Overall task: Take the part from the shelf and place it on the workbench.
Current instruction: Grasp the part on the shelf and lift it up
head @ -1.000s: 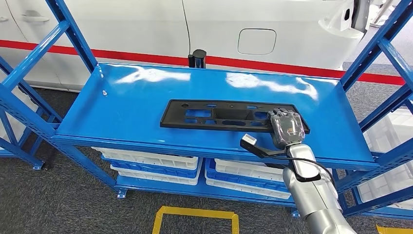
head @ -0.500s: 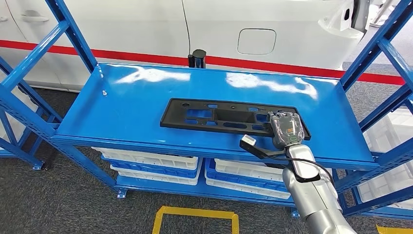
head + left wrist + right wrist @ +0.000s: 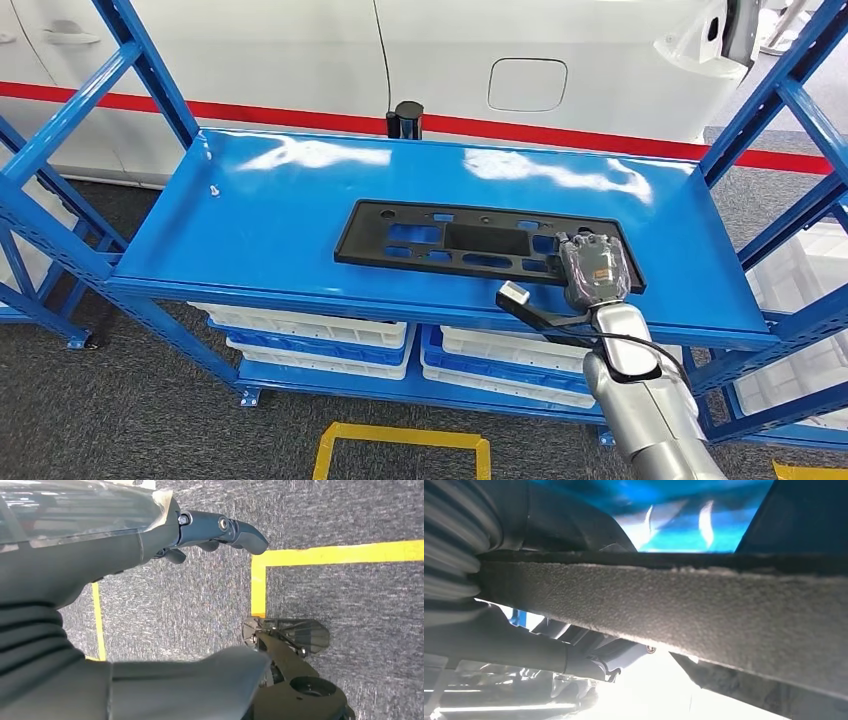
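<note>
The part (image 3: 450,240) is a long flat black plastic panel with several cut-outs, lying lengthwise on the blue shelf (image 3: 280,200). My right hand (image 3: 595,270) grips its right end from the front edge, fingers curled over the top. In the right wrist view the part's rough dark edge (image 3: 704,605) runs across the picture, clamped between my fingers (image 3: 574,525) and thumb (image 3: 524,645). My left hand (image 3: 100,565) hangs over the grey floor with its fingers (image 3: 225,530) apart and holds nothing.
Slanted blue uprights (image 3: 150,70) frame the shelf on both sides. White bins (image 3: 310,330) fill the level below. A small black post (image 3: 408,118) stands at the shelf's rear edge, with a white car body (image 3: 560,60) behind. Yellow floor tape (image 3: 400,440) marks the carpet.
My right hand's fingers have stayed closed on the part's right end and the hand has barely moved. The part has shifted a little to the right.
</note>
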Controlling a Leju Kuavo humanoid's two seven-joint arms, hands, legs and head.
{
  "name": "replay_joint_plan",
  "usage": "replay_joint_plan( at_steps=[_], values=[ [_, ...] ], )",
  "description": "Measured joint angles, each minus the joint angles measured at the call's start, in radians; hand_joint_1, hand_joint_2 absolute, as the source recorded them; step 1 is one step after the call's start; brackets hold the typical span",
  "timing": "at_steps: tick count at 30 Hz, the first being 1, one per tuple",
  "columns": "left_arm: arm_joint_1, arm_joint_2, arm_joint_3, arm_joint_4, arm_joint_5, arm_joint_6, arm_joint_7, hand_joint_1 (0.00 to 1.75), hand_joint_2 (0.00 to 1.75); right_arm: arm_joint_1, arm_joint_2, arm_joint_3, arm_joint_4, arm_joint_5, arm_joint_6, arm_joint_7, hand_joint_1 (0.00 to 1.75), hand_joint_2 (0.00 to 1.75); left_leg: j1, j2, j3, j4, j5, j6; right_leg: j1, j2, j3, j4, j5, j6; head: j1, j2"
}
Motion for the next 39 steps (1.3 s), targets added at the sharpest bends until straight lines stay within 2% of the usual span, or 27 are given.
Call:
replay_joint_plan(
  at_steps=[9, 23, 27, 32, 36, 39],
  values=[
    [0.002, 0.007, 0.001, 0.000, 0.009, -0.023, -0.010, 0.00, 1.75, 0.056, -0.021, -0.040, -0.138, 0.053, -0.006, 0.039, 1.75, 1.75, 0.000, 0.000, 0.000, 0.000, 0.000, 0.000, 0.000, 0.000, 0.000, 0.000, 0.000, 0.000, 0.000, 0.000],
    [0.002, 0.008, 0.003, 0.000, 0.017, -0.030, -0.012, 0.00, 1.75, 0.095, -0.041, -0.072, -0.294, 0.035, -0.020, 0.036, 1.75, 1.75, 0.000, 0.000, -0.001, 0.000, 0.000, 0.000, 0.000, 0.000, 0.000, 0.000, 0.000, 0.000, 0.000, 0.000],
    [0.003, 0.007, 0.005, 0.000, 0.020, -0.025, -0.017, 0.00, 1.75, 0.113, -0.041, -0.090, -0.376, -0.094, -0.026, -0.011, 1.75, 1.75, 0.000, 0.000, -0.001, 0.000, 0.000, 0.000, 0.000, 0.000, 0.000, 0.000, 0.000, 0.000, 0.000, 0.000],
    [0.003, 0.007, 0.011, 0.000, 0.022, -0.018, -0.017, 0.00, 1.75, 0.127, -0.041, -0.102, -0.457, -0.192, -0.028, -0.044, 1.75, 1.75, 0.000, 0.000, -0.001, 0.000, 0.000, 0.000, 0.000, 0.000, -0.001, 0.000, 0.000, 0.000, 0.000, 0.000],
    [0.003, 0.005, 0.019, 0.000, 0.036, -0.003, -0.015, 0.00, 1.75, 0.158, -0.040, -0.113, -0.536, -0.435, -0.017, -0.108, 1.75, 1.75, 0.000, -0.001, -0.001, 0.000, 0.000, 0.000, 0.000, 0.000, -0.001, 0.000, 0.000, 0.000, 0.000, 0.000],
    [0.004, 0.004, 0.027, 0.000, 0.041, -0.003, -0.014, 0.00, 1.75, 0.183, -0.036, -0.123, -0.618, -0.667, 0.038, -0.160, 1.75, 1.75, 0.000, 0.000, -0.001, 0.000, -0.001, 0.000, 0.000, 0.000, -0.001, 0.000, 0.000, 0.000, 0.000, 0.000]
  ],
)
